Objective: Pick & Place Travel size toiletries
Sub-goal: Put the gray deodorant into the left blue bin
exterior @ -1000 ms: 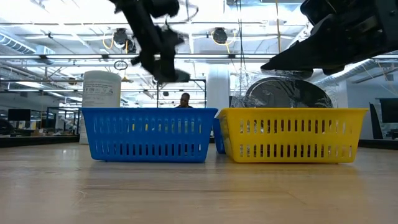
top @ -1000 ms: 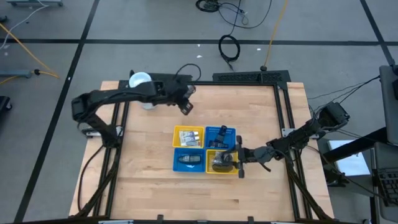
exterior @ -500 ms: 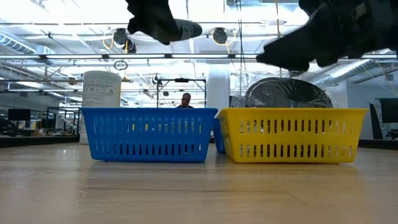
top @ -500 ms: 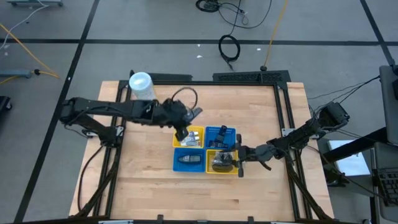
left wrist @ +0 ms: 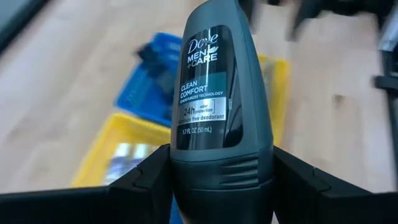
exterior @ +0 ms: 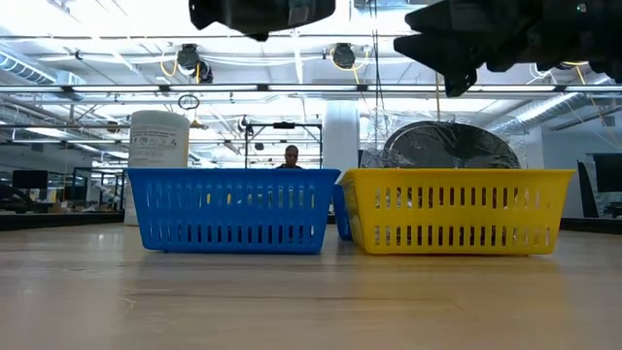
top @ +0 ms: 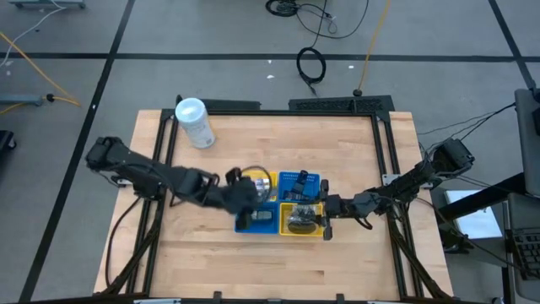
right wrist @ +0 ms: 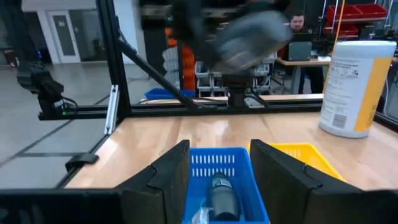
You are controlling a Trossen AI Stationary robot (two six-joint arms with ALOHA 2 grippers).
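My left gripper point(top: 245, 216) hangs over the near-left blue basket point(top: 268, 226), shut on a dark Dove Men+Care roll-on bottle point(left wrist: 221, 93). In the low view it sits high at the top edge point(exterior: 262, 14). Another dark bottle point(right wrist: 220, 190) lies on the floor of that blue basket. Pale tubes point(top: 256, 186) lie in the far-left yellow basket. Dark discs in clear wrap point(top: 295, 221) fill the near-right yellow basket and stick up above its rim point(exterior: 447, 146). My right gripper point(top: 324, 213) is open at the right side of that yellow basket, touching nothing. My left gripper pinches the roll-on bottle by its ribbed lower section point(left wrist: 221, 171), one finger point(left wrist: 146, 183) on each side. The bottle stands out beyond the fingers along their line, label toward the wrist camera. It is lifted clear above the baskets.
Four square baskets stand in a block at the table's middle, with small dark items in the far-right blue basket point(top: 300, 179). A big white canister point(top: 194, 122) stands at the far left corner. Bare wood lies near and to the left.
My left arm has swung from beside the white canister at the far left toward the near edge, carrying the bottle, and now hangs over the near-left blue basket. The gripper has turned as it went. My right gripper stayed by the yellow basket.
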